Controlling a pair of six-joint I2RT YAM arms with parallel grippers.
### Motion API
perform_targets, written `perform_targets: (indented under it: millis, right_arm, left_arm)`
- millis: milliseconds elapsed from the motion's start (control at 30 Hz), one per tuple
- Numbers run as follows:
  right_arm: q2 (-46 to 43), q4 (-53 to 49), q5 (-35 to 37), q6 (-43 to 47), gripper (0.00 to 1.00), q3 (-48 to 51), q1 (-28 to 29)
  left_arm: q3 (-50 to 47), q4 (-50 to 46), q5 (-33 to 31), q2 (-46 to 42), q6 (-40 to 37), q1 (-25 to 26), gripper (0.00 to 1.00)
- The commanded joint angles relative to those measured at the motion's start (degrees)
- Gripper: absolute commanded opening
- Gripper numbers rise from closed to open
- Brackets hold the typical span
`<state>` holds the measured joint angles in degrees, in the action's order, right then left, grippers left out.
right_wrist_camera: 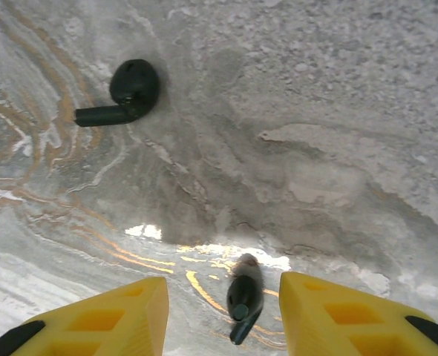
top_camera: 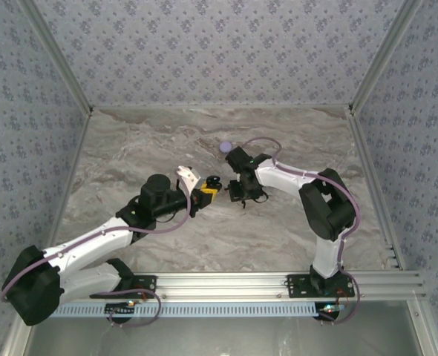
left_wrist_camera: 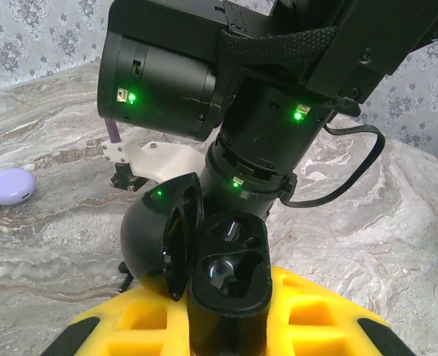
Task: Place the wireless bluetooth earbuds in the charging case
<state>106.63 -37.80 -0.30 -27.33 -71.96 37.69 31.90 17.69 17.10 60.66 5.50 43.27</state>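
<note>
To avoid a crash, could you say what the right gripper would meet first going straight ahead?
The right gripper would probably meet the black earbud lying between its open fingers, then the marble tabletop; depth is unclear.

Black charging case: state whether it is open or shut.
Open. The charging case shows its lid swung back, inner wells exposed.

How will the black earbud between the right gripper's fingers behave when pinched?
The earbud looks small and glossy with a rounded head, so it will probably slip or pivot under a pinch. Lying loose on the smooth table, it could skid if one finger of the right gripper touches first. Likely rigid and light.
</note>
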Motion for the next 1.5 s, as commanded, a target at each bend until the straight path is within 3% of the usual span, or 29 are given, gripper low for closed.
perform_targets:
  millis: [0, 367, 1467]
  right_arm:
    - [0.59, -3.10, 3.62, -3.15, 0.45, -1.82, 0.71]
    - [3.22, -4.31, 3.34, -5.80, 0.36, -3.06, 1.95]
    - [7.01, -7.53, 5.68, -4.42, 0.27, -5.58, 4.29]
  left_arm:
    - [0.01, 0.27, -0.14, -1.25, 0.01, 0.32, 0.12]
    - [0.00, 0.39, -0.05, -1.25, 0.12, 0.35, 0.12]
    - [-0.40, 0.68, -0.49, -1.49, 0.33, 0.32, 0.12]
